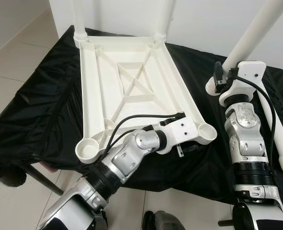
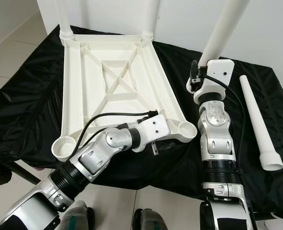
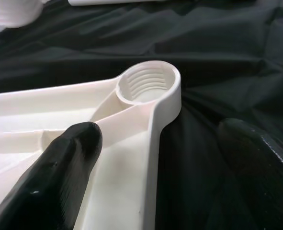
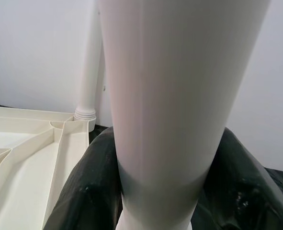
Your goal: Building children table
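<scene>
my right jaws [image 4: 155,191] clamp leg [image 2: 222,28], long axis steep, tilted up-right. target socket [image 1: 204,130] lies down-left of it, at tabletop [image 1: 131,91] near right corner, on black-draped surface [image 1: 40,110]. left jaws [image 3: 155,167] wide, straddling rim by socket. left arm nearer.

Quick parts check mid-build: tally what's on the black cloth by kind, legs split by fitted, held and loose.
Tabletop, upside down: 1
Legs screwed into far corners: 2
Leg held by right gripper: 1
Loose leg on cloth: 1
Empty near corner sockets: 2
Total parts: 5
</scene>
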Tool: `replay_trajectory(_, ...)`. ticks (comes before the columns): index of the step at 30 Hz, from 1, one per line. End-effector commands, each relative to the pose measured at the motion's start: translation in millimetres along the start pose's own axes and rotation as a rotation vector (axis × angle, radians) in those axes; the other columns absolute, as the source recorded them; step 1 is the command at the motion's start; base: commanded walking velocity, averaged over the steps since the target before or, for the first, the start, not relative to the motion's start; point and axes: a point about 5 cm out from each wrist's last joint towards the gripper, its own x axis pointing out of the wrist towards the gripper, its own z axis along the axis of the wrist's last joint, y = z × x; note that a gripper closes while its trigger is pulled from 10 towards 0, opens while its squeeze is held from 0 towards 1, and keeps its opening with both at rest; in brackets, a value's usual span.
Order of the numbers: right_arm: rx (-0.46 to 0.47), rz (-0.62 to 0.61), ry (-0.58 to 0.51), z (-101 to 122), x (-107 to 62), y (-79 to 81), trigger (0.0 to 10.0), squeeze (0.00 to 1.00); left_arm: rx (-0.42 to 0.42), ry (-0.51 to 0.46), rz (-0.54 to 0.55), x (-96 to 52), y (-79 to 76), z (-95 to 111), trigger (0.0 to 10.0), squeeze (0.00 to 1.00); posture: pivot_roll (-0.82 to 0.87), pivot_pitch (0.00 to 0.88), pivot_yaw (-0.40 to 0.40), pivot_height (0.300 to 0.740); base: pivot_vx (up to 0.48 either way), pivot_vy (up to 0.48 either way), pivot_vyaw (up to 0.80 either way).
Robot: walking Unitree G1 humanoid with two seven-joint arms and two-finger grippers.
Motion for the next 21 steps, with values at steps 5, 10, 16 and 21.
replay_trajectory(5, -0.005, -0.016, -0.009, 4, 0.7, -5.7, 10.0, 0.00, 0.002, 0.039, -0.022, 11.3, -5.1, 0, 10.0, 0.00, 0.03, 0.049, -0.082, 0.740, 0.000, 0.000, 0.00)
replay_trajectory(10, -0.008, -0.013, -0.009, 5, 0.9, -4.6, 10.0, 0.00, -0.026, 0.081, -0.009, 16.5, -1.2, -6, 10.0, 0.00, 0.03, 0.051, -0.082, 0.740, 0.000, 0.000, 0.00)
replay_trajectory(16, -0.012, -0.011, -0.010, 6, 0.6, -4.1, 10.0, 0.00, -0.083, 0.175, 0.030, 21.4, 4.7, -16, 10.0, 0.00, 0.03, 0.054, -0.081, 0.740, 0.000, 0.000, 0.00)
replay_trajectory(21, -0.014, -0.010, -0.010, 6, 0.4, -3.9, 10.0, 0.00, -0.098, 0.192, 0.041, 21.9, 6.5, -19, 10.0, 0.00, 0.03, 0.054, -0.081, 0.740, 0.000, 0.000, 0.00)
